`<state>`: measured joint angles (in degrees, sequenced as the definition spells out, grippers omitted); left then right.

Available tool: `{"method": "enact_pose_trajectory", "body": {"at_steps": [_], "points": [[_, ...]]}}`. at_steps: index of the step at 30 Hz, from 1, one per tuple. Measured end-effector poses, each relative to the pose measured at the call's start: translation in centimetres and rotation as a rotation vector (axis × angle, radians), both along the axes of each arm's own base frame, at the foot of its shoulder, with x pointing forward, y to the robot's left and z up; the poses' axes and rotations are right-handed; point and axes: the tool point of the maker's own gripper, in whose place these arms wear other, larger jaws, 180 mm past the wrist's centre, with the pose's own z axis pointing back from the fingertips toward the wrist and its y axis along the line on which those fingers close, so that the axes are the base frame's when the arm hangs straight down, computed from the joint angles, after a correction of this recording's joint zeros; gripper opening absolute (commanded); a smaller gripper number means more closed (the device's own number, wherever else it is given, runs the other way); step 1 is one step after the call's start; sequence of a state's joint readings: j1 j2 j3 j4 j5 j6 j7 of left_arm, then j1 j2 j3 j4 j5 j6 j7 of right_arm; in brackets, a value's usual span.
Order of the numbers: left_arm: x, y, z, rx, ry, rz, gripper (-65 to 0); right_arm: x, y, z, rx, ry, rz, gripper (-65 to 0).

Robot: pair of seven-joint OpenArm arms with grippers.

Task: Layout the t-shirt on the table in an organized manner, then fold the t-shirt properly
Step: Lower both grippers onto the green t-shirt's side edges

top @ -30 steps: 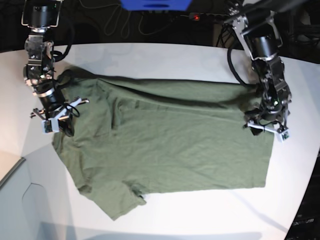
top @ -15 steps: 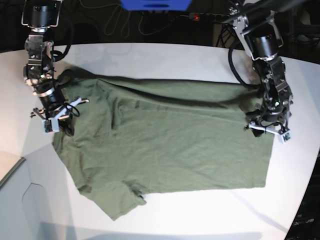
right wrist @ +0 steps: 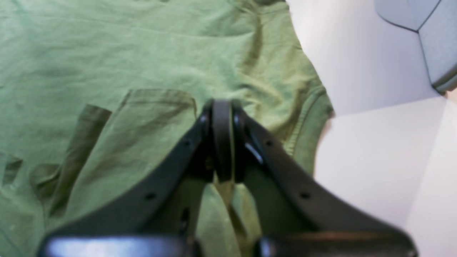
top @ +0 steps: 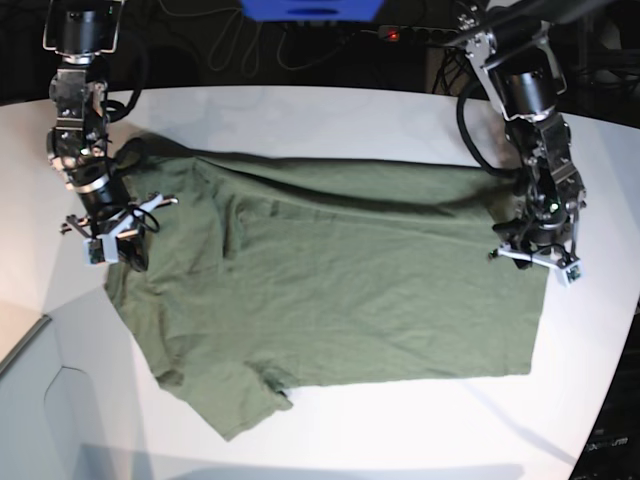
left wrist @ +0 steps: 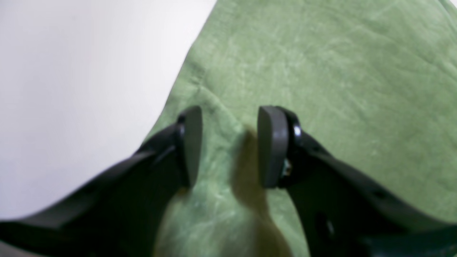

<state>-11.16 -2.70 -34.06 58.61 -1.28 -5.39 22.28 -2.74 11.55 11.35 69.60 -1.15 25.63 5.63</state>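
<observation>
The olive-green t-shirt (top: 340, 280) lies spread and wrinkled across the white table (top: 330, 110), with one sleeve at the front left. My right gripper (top: 128, 255) sits on the shirt's left edge; in the right wrist view the gripper (right wrist: 222, 139) is shut, with green cloth (right wrist: 107, 53) pinched between its pads. My left gripper (top: 535, 262) is at the shirt's right edge; in the left wrist view it (left wrist: 228, 146) is open, jaws apart just above the cloth (left wrist: 339, 71) next to the bare table (left wrist: 71, 71).
A grey panel (top: 40, 420) adjoins the table at the front left and also shows in the right wrist view (right wrist: 439, 43). A blue object (top: 310, 8) and cables lie behind the table's far edge. The table's curved edge runs down the right side.
The left gripper has partly closed at the shirt's right edge. The right arm and the shirt have not visibly moved.
</observation>
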Motion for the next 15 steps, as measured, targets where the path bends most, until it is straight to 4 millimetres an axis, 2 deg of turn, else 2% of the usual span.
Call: {"method": "enact_pose_trajectory", "body": {"at_steps": [5,8,15], "points": [[0.0,0.1,0.0,0.001,0.001,0.001,-40.3,0.0,0.0,0.0,0.000,0.000,0.000,-65.0],[-0.5,0.0,-1.2,-0.010,0.035,-0.002,-40.3,0.0,0.0,0.0,0.000,0.000,0.000,-65.0],[-0.6,0.0,-1.3,-0.009,0.032,0.000,-40.7,0.0,0.0,0.0,0.000,-0.001,0.000,-65.0]]}}
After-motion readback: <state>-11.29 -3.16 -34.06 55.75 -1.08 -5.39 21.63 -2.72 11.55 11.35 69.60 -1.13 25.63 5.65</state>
